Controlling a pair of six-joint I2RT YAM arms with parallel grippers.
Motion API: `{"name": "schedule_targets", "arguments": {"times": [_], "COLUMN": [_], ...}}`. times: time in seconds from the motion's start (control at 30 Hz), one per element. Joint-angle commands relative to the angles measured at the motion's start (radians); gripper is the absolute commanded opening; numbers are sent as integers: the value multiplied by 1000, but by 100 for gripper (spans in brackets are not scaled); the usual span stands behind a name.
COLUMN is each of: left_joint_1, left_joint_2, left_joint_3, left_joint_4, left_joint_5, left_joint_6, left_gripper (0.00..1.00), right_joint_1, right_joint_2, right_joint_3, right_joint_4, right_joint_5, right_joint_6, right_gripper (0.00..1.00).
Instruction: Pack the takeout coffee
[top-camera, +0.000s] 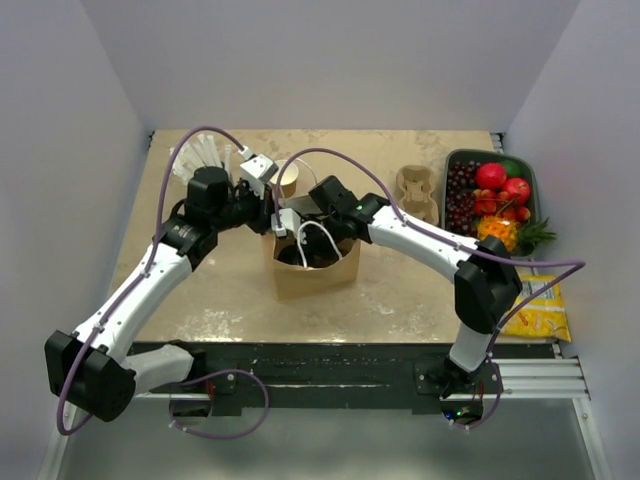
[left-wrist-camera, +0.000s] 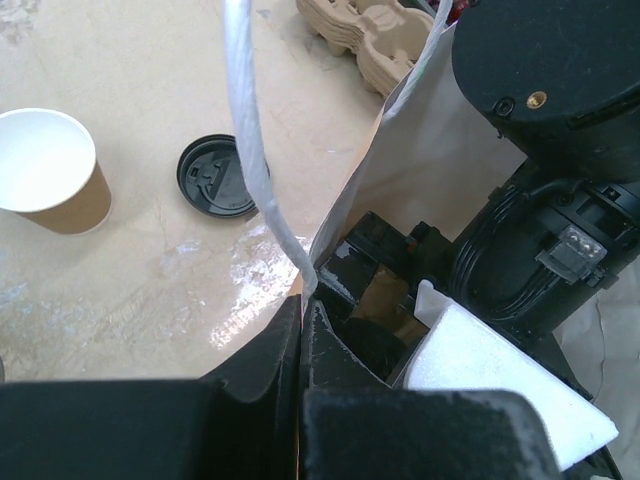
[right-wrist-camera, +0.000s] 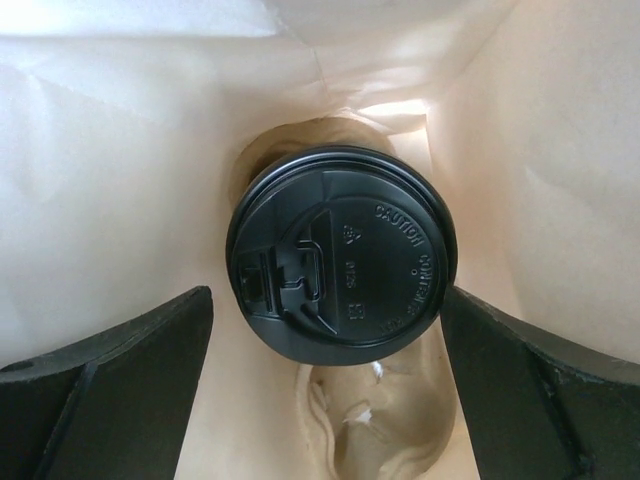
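The takeout coffee (right-wrist-camera: 340, 255), a brown cup under a black lid, stands upright in a cardboard cup carrier inside the brown paper bag (top-camera: 315, 275). My right gripper (right-wrist-camera: 328, 325) reaches down into the bag and is open, one black finger on each side of the lid and nothing gripped. The cup does not show in the top view. My left gripper (left-wrist-camera: 303, 310) is shut on the bag's upper left edge (left-wrist-camera: 340, 215), just below its white handle (left-wrist-camera: 245, 130), and holds the mouth open. From above, the left gripper (top-camera: 275, 215) sits at the bag's back left corner.
A lidless brown cup (left-wrist-camera: 50, 175) and a loose black lid (left-wrist-camera: 215, 178) sit on the table behind the bag. Cardboard cup carriers (top-camera: 418, 195), a fruit tray (top-camera: 495, 195) and a yellow packet (top-camera: 545, 305) are to the right. A cup of white straws (top-camera: 205, 158) stands at the back left.
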Motion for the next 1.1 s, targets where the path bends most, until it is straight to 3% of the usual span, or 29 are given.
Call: {"name": "schedule_targets", "arguments": {"times": [0.0, 0.43, 0.63, 0.77, 0.93, 1.07], "left_joint_1": [-52, -54, -55, -55, -55, -55], "left_joint_2": [-71, -97, -95, -86, -92, -92], "left_joint_3": [8, -30, -45, -77, -110, -104], "left_joint_4": [81, 110, 142, 159, 176, 159], "left_joint_5": [188, 174, 185, 234, 257, 240], "left_joint_6": [-11, 32, 0, -43, -81, -64], "left_gripper": [0, 0, 0, 0, 0, 0], "right_joint_1": [-1, -3, 0, 0, 3, 5], "right_joint_2": [-40, -166, -237, -318, -388, -419], "right_joint_3": [-23, -23, -147, -285, -388, -397], "right_joint_4": [0, -14, 115, 306, 464, 465], "right_joint_5": [65, 94, 173, 233, 217, 183], "right_joint_6": [128, 101, 70, 64, 38, 9], "right_gripper": [99, 99, 99, 99, 99, 99]}}
